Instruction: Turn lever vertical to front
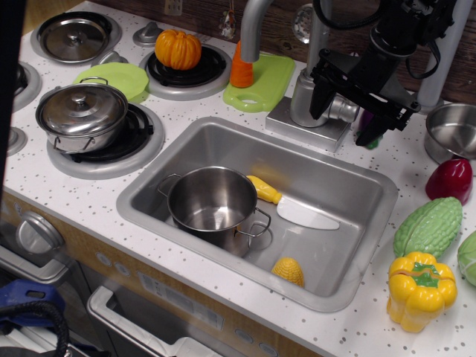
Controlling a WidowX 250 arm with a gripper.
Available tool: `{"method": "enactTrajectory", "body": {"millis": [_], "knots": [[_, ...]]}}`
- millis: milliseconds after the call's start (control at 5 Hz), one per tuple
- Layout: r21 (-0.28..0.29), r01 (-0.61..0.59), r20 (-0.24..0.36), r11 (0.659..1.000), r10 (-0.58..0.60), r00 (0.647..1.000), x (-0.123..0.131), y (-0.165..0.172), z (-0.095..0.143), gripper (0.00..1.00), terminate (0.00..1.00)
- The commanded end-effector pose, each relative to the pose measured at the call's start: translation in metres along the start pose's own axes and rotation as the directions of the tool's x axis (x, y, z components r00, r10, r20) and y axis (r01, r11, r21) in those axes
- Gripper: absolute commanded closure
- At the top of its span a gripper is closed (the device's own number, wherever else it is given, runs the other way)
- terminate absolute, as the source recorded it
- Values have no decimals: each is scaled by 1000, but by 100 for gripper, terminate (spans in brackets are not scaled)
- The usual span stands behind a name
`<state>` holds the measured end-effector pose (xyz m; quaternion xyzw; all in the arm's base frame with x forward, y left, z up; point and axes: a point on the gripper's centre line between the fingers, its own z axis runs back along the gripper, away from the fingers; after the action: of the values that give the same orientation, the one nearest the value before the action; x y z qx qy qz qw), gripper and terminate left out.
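Short silver-grey metal paddle lever (343, 110), sitting on grey tap body's (306, 97) right side joint, likely rigid, slick, pivoting only; inviting hold at free tip; black gripper (349, 111) straddling it, closure indiscernible.

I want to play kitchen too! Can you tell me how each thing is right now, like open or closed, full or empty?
Lidded pot: lid on, on a burner.
Sink pot: no lid, empty, upright in the sink.
Toy knife: lying flat in the sink.
Corn: lying in the sink.
Lever: mostly hidden by the gripper; angle unclear.
Gripper: at the lever; can't tell whether open or shut.
Bowl: empty.
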<state>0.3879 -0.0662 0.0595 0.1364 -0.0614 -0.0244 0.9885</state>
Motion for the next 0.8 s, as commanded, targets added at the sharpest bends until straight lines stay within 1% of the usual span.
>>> {"method": "enactTrajectory", "body": {"millis": [0, 200, 400, 600], "knots": [[0, 0, 0, 1000, 0, 1000, 0, 0, 0, 0, 0], [30, 25, 44, 999, -27, 999, 12, 10, 11, 0, 0], [62, 57, 64, 996, -61, 996, 27, 19, 29, 0, 0], [91, 67, 96, 994, -75, 993, 40, 17, 49, 0, 0]]}}
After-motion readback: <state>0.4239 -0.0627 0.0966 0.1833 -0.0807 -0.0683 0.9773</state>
